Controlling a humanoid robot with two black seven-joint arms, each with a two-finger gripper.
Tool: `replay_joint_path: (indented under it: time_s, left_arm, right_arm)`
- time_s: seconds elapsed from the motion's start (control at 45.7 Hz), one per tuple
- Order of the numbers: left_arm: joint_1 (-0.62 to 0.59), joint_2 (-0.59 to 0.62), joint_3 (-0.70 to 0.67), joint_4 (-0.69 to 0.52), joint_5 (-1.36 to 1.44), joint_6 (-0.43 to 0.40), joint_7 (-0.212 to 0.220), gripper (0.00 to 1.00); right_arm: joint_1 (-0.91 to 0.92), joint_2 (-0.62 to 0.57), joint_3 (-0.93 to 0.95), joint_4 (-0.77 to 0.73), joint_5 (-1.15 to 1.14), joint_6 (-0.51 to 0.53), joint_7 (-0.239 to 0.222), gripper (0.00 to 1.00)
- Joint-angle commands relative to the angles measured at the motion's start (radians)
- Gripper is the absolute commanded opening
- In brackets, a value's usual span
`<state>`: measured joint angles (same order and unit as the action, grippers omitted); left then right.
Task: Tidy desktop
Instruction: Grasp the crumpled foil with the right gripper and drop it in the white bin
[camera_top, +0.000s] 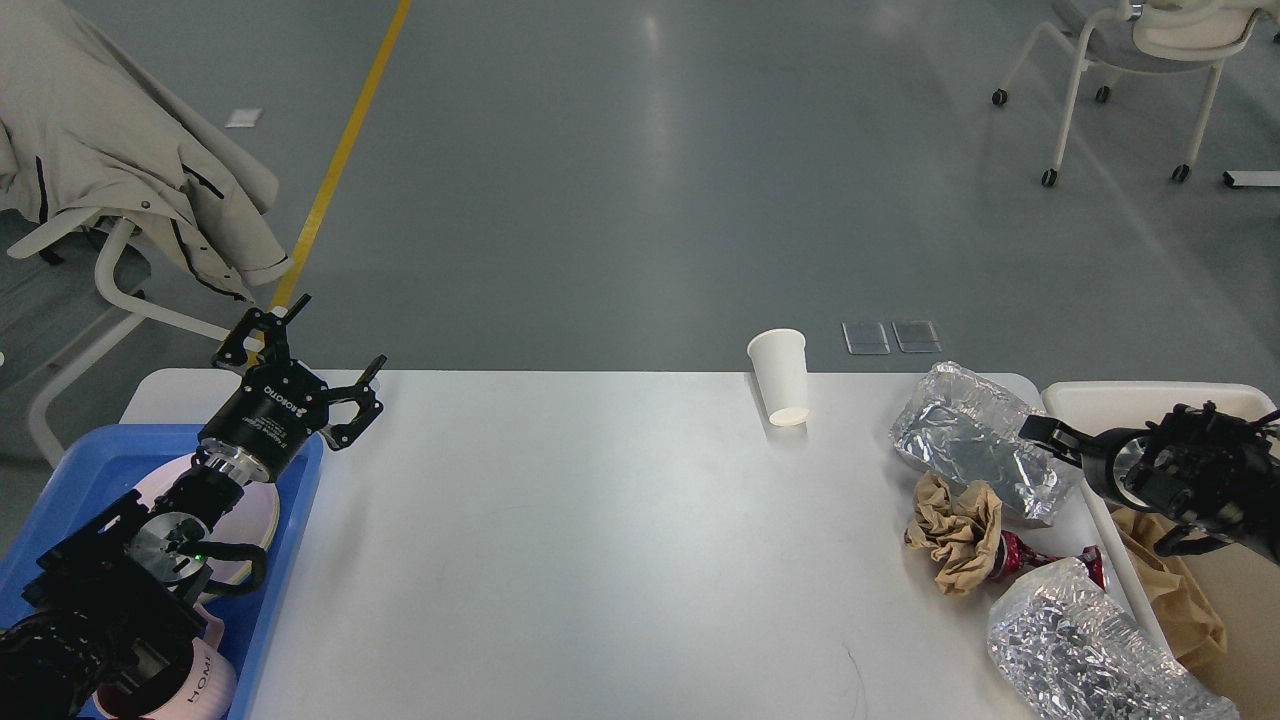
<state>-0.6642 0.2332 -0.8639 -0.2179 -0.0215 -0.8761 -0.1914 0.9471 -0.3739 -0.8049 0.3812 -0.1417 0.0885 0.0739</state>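
The white desktop (600, 560) fills the lower view. A white paper cup (780, 375) is at its far edge, right of the middle. At the right end lie a silver foil bag (965, 450), crumpled brown paper (955, 530), a red wrapper (1030, 555) and a second foil bag (1090, 650). My left gripper (342, 328) is open and empty above the desktop's far left corner. My right gripper (1045, 432) is dark and seen end-on, close by the right end of the first foil bag; its fingers cannot be told apart.
A blue tray (90, 460) at the left holds a pink plate (255, 515) and a pink mug (195, 680) under my left arm. A cream bin (1130, 395) at the right edge holds a brown paper bag (1175, 590). Chairs stand on the floor beyond.
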Motion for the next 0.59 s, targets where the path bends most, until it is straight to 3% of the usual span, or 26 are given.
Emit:
replay_joint_path:
  time_s: [0.0, 0.131, 0.197, 0.394, 0.569]
  left_arm:
    - [0.0, 0.0, 0.0, 0.0, 0.0, 0.0, 0.0, 1.0]
    - [0.0, 0.0, 0.0, 0.0, 0.0, 0.0, 0.001, 1.0]
    - [0.0, 0.0, 0.0, 0.0, 0.0, 0.0, 0.001, 1.0]
    - [0.0, 0.0, -0.001, 0.0, 0.0, 0.0, 0.001, 1.0]
    - [0.0, 0.0, 0.0, 0.0, 0.0, 0.0, 0.0, 1.0]
  right_arm:
    - [-0.048, 0.042, 0.0, -0.05, 0.004, -0.033, 0.0, 0.9]
    - [-0.076, 0.07, 0.001, -0.088, 0.004, -0.033, 0.0, 0.73]
    - [-0.085, 0.072, 0.0, -0.091, 0.002, -0.035, -0.002, 0.53]
    - [-0.105, 0.073, -0.003, -0.11, 0.001, -0.035, -0.023, 0.38]
    - [-0.123, 0.081, -0.003, -0.11, -0.001, -0.035, -0.022, 0.0]
